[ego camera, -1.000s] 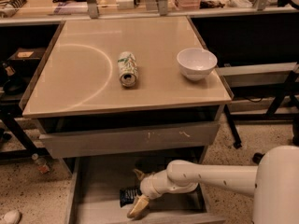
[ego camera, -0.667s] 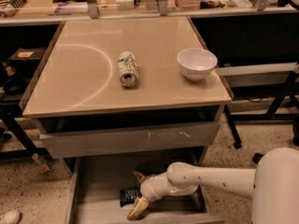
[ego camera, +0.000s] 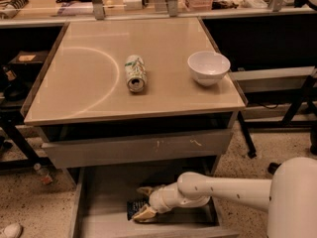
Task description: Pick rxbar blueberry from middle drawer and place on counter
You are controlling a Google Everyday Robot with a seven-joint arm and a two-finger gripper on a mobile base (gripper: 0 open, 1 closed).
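The gripper [ego camera: 145, 202] is down inside the middle drawer [ego camera: 99, 192], low over its grey floor. Its two tan fingers [ego camera: 147, 189] are spread apart, so it is not yet clenched on anything. The rxbar blueberry [ego camera: 132, 208] lies flat on the drawer floor, right at the fingertips and a little to their left. I think the fingers are closing around the bar to squeeze it.

The white arm [ego camera: 233, 190] comes in from the right side, behind the gripper. It stays low so it can fit under the closed drawer front [ego camera: 133, 148] just above the gripper.

The counter [ego camera: 89, 98] is high above the gripper. A drink can [ego camera: 134, 72] lies on its side there, almost straight above the gripper. A white bowl [ego camera: 208, 67] stands up and to the right. The bar has to end up on that top.

Some things are hard to see. The gripper covers the right end of the bar. I cannot tell if a finger touches the wrapper. The wrapper is too dark to read. The bottom edge of the view cuts off the near end of the drawer.
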